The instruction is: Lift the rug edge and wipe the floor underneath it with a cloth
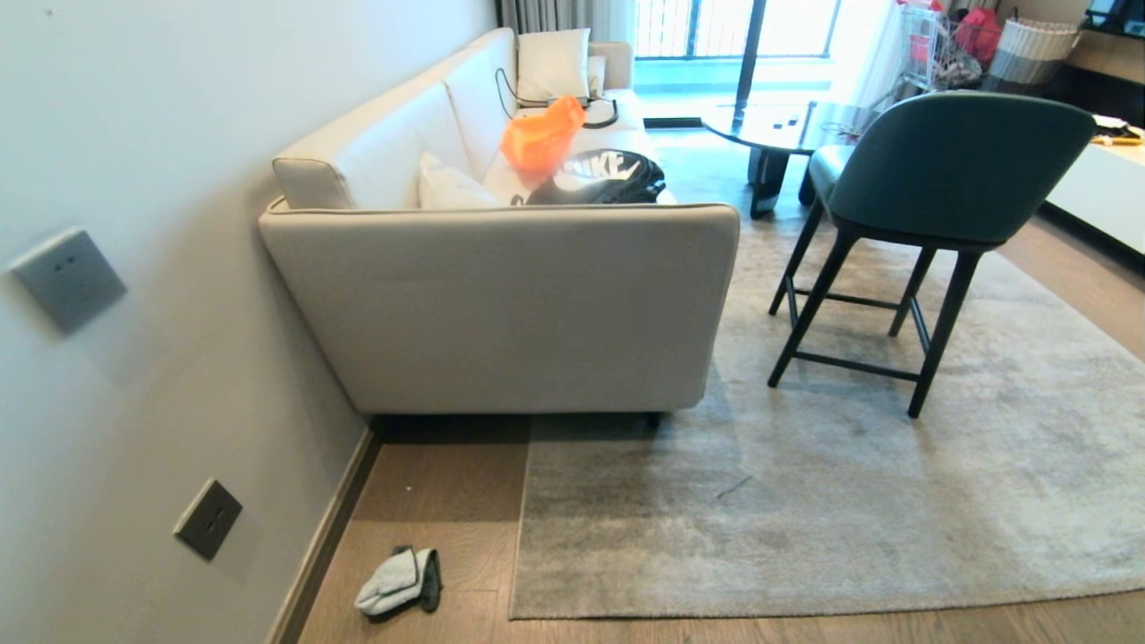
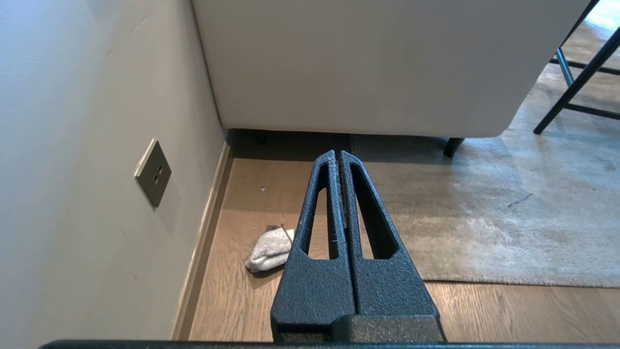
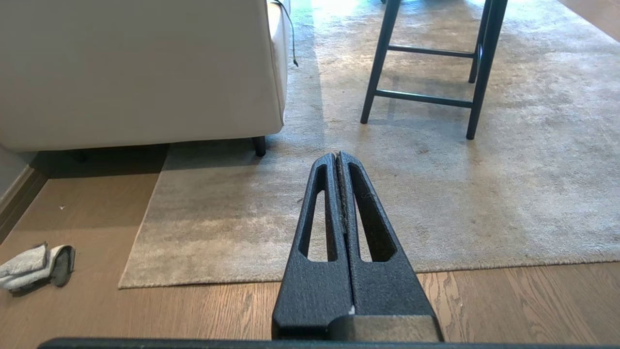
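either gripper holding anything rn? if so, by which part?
Nothing held. Left gripper and right gripper are both shut on nothing. The cloth lies loose on the floor beside the rug edge.

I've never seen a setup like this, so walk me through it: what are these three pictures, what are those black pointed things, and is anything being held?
This is a wheeled robot with two arms. One picture comes from a camera on its head, looking down at a room; the other two come from cameras on its wrists. The black pointed shapes are its grippers: the left gripper and the right gripper, both shut and holding nothing. On the light brown wooden floor lies a small crumpled grey-white cloth, near the wall. Beside it is the straight edge of a large pale grey rug, lying flat. A cream sofa and a dark green chair stand on the rug.
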Robot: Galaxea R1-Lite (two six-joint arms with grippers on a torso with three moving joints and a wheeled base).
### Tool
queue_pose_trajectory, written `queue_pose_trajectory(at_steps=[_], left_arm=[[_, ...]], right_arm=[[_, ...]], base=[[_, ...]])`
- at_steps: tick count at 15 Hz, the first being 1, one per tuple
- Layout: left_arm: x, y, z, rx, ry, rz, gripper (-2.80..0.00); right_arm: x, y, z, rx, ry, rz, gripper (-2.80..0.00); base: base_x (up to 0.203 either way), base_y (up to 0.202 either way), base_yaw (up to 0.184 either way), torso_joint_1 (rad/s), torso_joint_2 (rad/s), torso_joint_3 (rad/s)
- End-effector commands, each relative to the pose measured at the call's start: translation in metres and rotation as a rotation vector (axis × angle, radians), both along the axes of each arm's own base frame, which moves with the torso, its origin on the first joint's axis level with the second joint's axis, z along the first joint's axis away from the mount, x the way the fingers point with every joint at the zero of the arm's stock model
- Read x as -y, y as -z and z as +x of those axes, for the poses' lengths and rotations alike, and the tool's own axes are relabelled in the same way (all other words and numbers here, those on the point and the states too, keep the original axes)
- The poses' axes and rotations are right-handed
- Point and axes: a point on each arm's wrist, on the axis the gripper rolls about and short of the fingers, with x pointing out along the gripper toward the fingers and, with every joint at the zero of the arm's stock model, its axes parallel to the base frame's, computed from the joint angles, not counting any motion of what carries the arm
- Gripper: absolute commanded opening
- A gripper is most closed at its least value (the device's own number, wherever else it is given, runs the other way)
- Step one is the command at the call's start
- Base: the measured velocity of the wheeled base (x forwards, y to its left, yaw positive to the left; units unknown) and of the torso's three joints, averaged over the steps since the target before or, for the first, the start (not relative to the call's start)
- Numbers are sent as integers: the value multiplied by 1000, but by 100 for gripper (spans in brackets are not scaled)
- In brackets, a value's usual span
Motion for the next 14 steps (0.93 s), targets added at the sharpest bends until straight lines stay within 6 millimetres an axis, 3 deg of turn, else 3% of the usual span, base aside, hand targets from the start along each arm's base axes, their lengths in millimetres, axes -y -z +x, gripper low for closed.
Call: queue_pose_trajectory(at_steps=[1,14], left_arm=[[0,0,0,0,0,-1,-280],[0,0,0,0,0,-1,-280]], right_arm=[[0,0,0,-1,0,0,-280],[0,0,0,-1,0,0,-280]], base=[[0,0,0,0,0,0],[0,0,0,0,0,0]])
